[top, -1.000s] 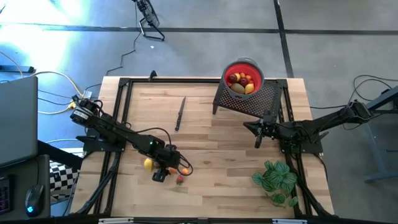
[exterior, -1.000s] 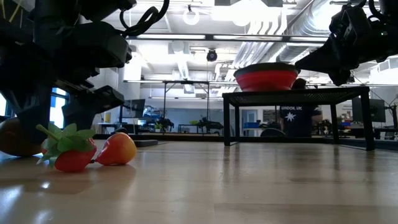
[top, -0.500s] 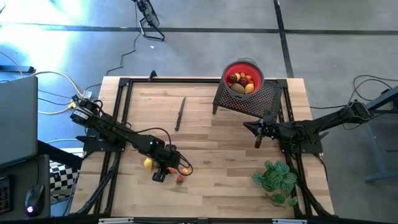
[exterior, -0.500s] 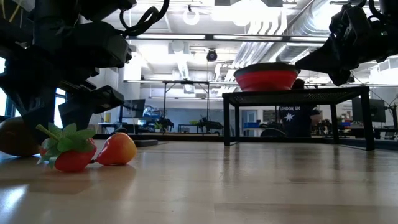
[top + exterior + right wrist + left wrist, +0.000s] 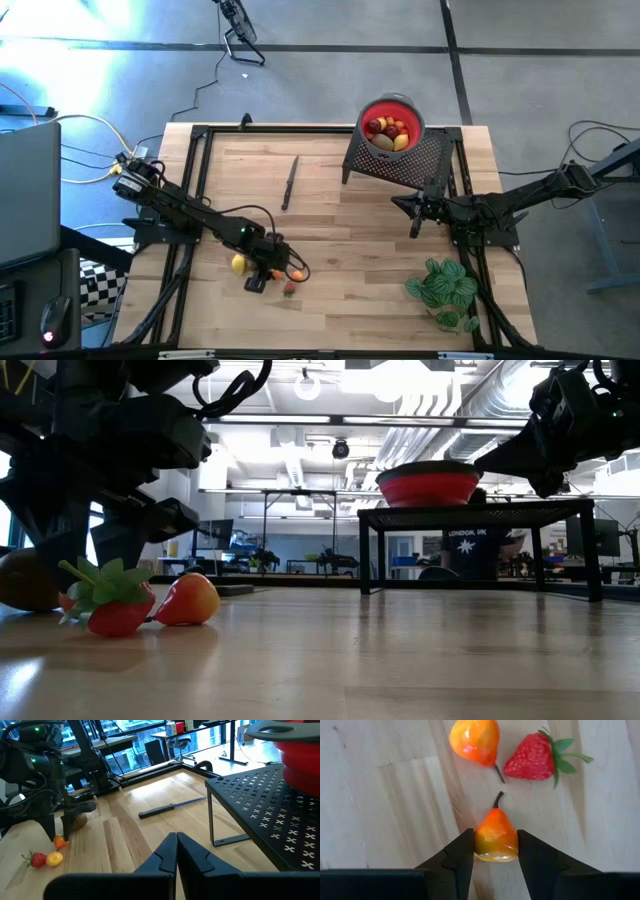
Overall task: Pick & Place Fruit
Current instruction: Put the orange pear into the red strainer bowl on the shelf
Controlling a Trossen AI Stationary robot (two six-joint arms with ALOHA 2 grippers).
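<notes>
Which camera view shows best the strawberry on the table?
The left wrist view: the strawberry lies unobstructed, seeds and green leaves clear. The low view shows it side-on beside an orange pear. In the high view it is only a red speck.

An orange pear-shaped fruit (image 5: pixel 495 836) is seen lying on the worktop, stem outward, flanked by two dark fingers. A second orange pear (image 5: pixel 474 740) and a strawberry (image 5: pixel 536 756) (green-leaved) lie beside it; a yellow piece (image 5: pixel 238 263), possibly a lemon, lies nearby. More fruit (image 5: pixel 388 130) is heaped in the red bowl.

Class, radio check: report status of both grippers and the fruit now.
Left gripper shut on orange pear, on table. Right gripper shut, idle mid-table. Strawberry, second pear just beyond.
</notes>
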